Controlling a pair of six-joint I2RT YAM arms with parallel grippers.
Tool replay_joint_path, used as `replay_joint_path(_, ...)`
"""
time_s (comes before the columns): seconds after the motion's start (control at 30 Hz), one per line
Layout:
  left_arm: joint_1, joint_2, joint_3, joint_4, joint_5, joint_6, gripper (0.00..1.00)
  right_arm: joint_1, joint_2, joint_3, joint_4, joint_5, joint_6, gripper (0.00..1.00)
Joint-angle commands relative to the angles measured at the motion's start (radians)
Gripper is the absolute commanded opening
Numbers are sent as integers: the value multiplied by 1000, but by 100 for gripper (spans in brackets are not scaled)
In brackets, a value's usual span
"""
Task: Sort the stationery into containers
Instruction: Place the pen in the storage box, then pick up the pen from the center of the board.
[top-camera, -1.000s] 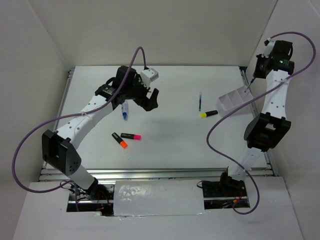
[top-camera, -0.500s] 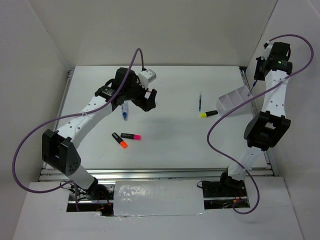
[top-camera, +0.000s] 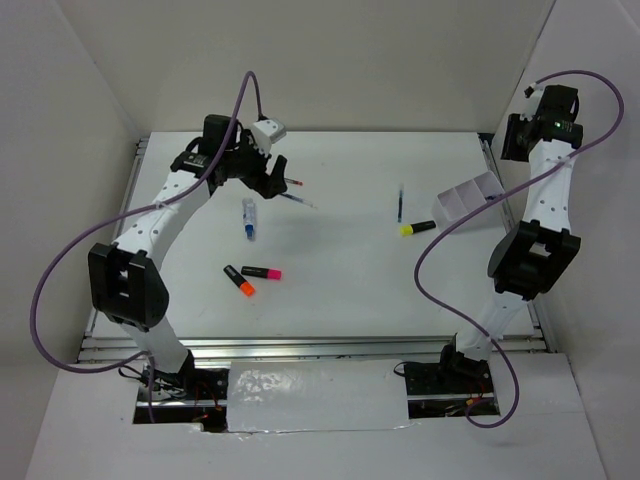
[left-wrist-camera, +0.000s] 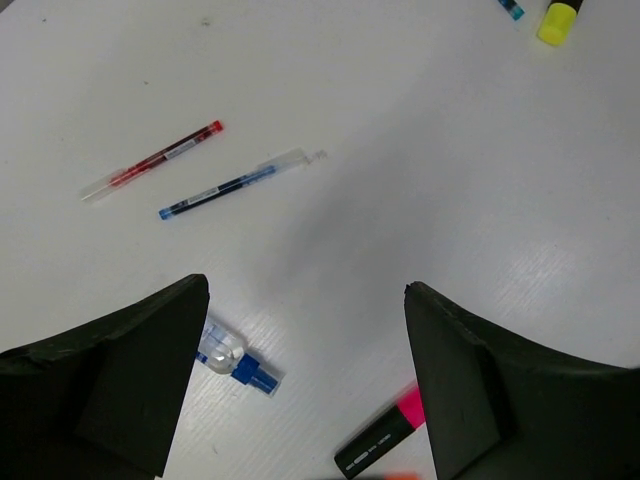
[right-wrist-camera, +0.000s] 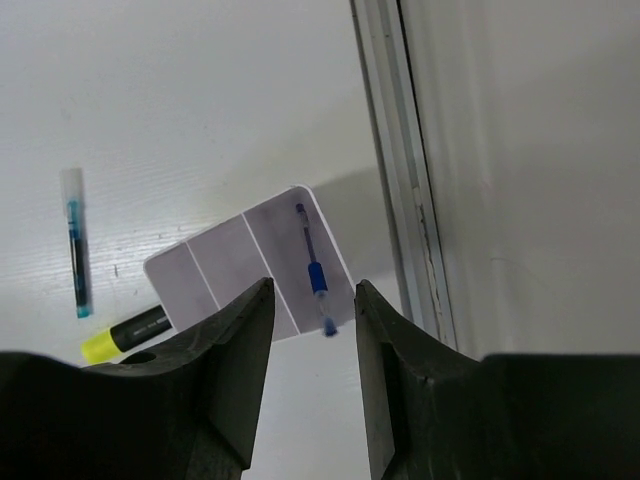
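Sorting the stationery: one blue pen lies in the white box, which sits by the right edge of the tabletop, toward the far right corner. The pen occupies the compartment nearest that edge, and one end appears to reach just past the rim. The other two compartments seen from the right wrist are bare. The right claw hangs high above the box, jaws parted and nothing between them. Toward the far left corner, the left claw hovers spread wide and empty over a red pen and a thin blue pen, which lie side by side, near each other but apart. A clear blue-capped marker lies a little closer to the near edge. Farther that way, left of centre, a pink highlighter and an orange highlighter lie close together. A yellow highlighter rests right beside the box's left wall, though whether it touches cannot be told. A second blue pen lies nearby, toward the far edge. The job looks to be in its early part, with seven pieces out and one in. The likely step in hand is the left arm's pick from the far-left pair. That calls for lowering over one thin pen with the jaws across its barrel, leaving its neighbour undisturbed, then carrying it across to the box.
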Motion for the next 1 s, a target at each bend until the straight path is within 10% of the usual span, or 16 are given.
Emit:
replay_joint_path(0.0,3,31,45,-6,68,14,91,12,-21,20,11,-51,-5,45)
replay_joint_path(0.33,-22,-42,-108,101,28,-72,92,292,-209,-207,73,-163,7,40)
replay_joint_path(0.73,-23,-108,-170,70,-6,-98,92,447,198,53,-70,-147,113,30)
replay_joint_path(0.97,-28,-113,-199,92,-3,-123,93,447,321,110,-52,-118,97,46)
